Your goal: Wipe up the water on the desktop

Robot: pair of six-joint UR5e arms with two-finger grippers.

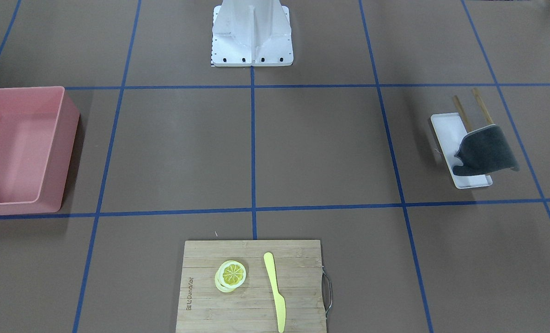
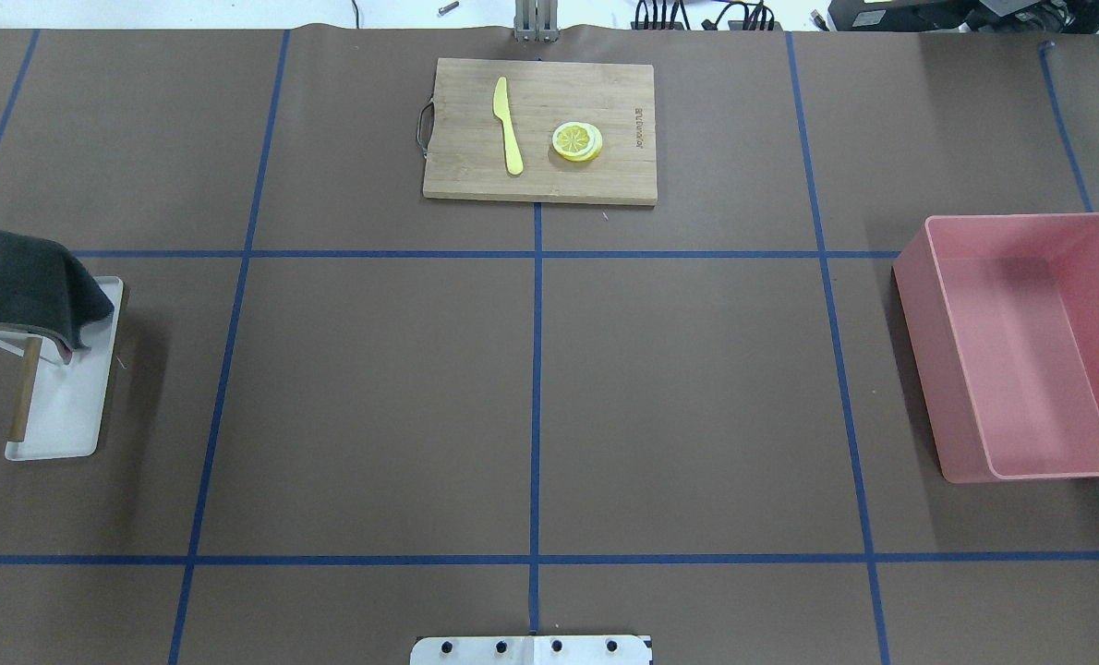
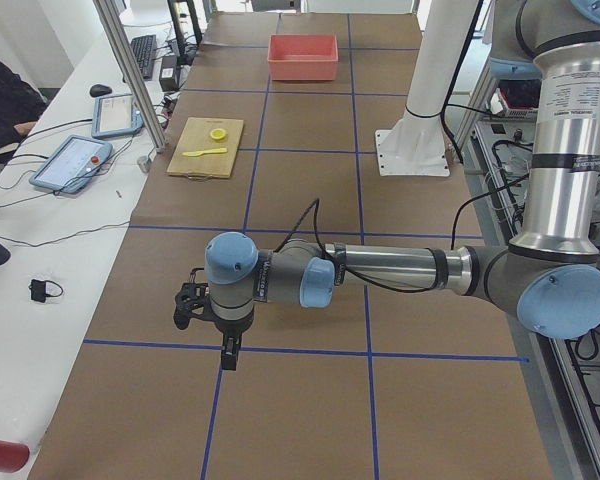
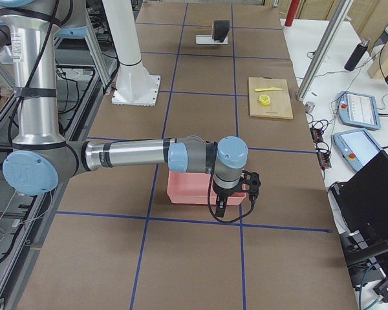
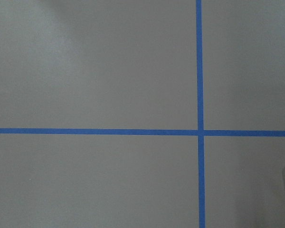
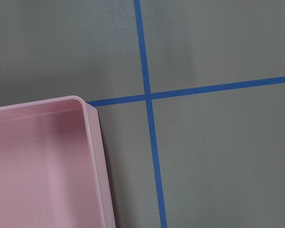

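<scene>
Hovering at opposite counter ends are the left tool, near the white tray, and the right tool, by the pink bin corner; both hold nothing, but their opening cannot be told.

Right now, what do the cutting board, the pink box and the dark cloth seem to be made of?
The cutting board looks like bamboo: pale glued strips with grain. The pink box seems plastic: smooth, one colour, rounded corners. The dark cloth is probably soft fabric: matte, it drapes in folds.

One bin, one board, perhaps two slices
</scene>
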